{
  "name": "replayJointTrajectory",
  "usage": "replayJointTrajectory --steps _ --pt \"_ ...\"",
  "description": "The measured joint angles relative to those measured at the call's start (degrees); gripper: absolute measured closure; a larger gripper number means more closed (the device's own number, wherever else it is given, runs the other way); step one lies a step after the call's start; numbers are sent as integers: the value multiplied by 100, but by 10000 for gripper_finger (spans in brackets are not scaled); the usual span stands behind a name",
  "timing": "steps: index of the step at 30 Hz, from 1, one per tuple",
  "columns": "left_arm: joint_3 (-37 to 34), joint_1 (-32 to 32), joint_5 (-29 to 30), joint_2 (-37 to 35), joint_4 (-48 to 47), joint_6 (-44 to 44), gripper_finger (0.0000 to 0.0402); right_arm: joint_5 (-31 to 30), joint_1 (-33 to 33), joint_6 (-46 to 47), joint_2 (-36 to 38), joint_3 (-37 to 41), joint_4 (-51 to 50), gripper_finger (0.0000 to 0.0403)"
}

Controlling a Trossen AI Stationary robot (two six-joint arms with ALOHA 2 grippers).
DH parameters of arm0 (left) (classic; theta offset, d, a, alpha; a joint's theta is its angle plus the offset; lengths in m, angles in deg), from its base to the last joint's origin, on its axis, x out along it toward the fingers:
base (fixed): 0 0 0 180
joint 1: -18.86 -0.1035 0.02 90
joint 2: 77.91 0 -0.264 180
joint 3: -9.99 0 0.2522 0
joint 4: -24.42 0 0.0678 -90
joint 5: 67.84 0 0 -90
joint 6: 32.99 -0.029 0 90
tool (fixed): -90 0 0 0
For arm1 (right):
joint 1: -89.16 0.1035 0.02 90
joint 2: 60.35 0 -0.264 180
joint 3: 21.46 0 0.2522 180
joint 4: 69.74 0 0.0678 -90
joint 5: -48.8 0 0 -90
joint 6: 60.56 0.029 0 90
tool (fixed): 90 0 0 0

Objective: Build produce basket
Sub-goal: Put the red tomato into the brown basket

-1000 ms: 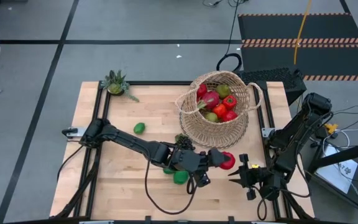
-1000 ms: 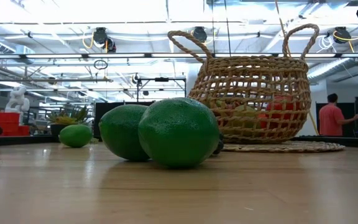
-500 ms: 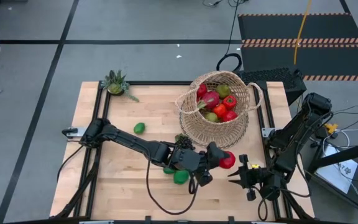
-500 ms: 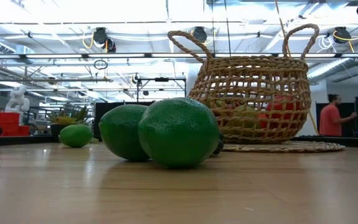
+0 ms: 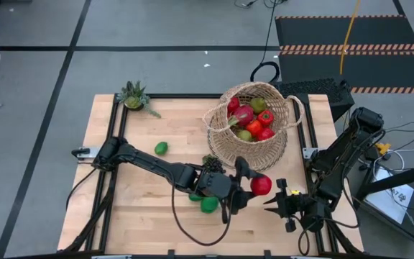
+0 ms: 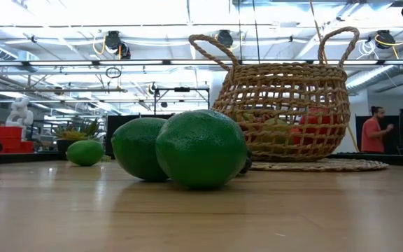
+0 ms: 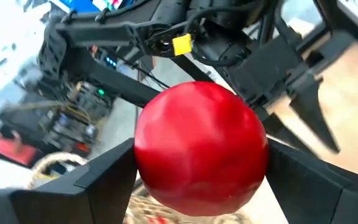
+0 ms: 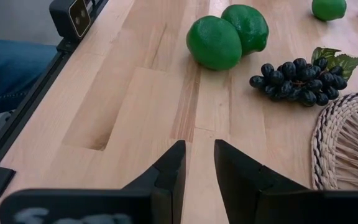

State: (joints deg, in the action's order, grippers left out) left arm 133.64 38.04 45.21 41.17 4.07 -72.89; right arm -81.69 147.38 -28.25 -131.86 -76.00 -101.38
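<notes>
The left gripper holds a red apple between its two fingers. The jaws stand wide and press on both sides of the fruit, which fills the gap between them, and the gripper with the apple is lifted above the table. Just beyond the apple is the basket, standing on a flat woven mat; inside it lie red, green and pink fruits.

Behind the left gripper, near its wrist, two limes lie touching each other on the wood, and a bunch of dark grapes is beside them, closer to the basket. One more lime lies well apart, along the left arm. A small potted plant stands at the far corner of the table.

The right gripper rests low near the apple's other side, its fingers almost pressed together, a thin gap between them, holding nothing.
</notes>
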Motion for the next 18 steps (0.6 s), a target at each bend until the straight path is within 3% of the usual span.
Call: replayJointTrajectory --steps 8,18 --pt "0 2 0 0 0 1248 78 0 0 -1 0 0 -1 326" --pt "0 2 -4 0 2 3712 78 0 1 0 0 0 -1 326"
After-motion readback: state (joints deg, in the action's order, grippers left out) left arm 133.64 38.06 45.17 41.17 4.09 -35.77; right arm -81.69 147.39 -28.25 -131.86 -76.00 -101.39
